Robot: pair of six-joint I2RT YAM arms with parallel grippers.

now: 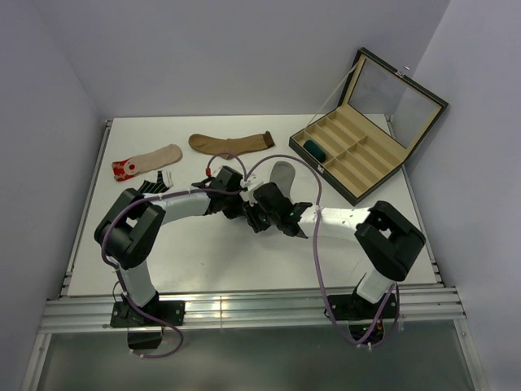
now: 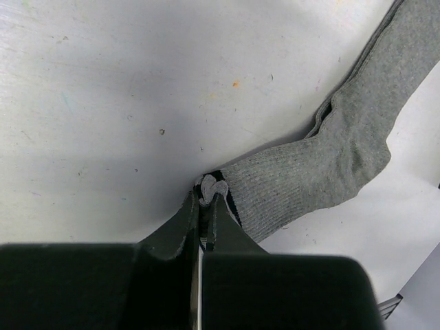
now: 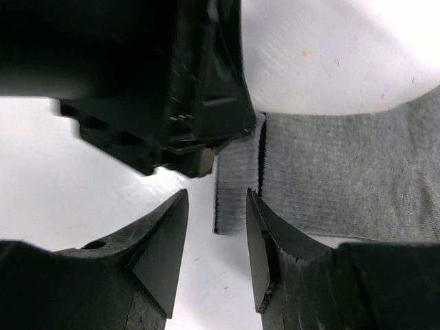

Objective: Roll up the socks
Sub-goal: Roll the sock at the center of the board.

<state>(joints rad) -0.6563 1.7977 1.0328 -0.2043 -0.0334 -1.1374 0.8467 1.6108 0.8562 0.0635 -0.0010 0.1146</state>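
With left gripper (image 2: 208, 197) clenched, gripped grey sock (image 2: 344, 151) by its black-striped cuff
Held right gripper (image 3: 216, 206) parted, 2 fingers (image 3: 165, 240) astride cuff edge; had rest of sock lying on white table (image 1: 203, 257) near centre

Nothing written can be read in any view: no words, labels, brand names, numbers or signs. The white marks on the red cuff of the beige sock (image 1: 151, 160), at the far left of the counter (image 1: 236, 261), are too small to make out.
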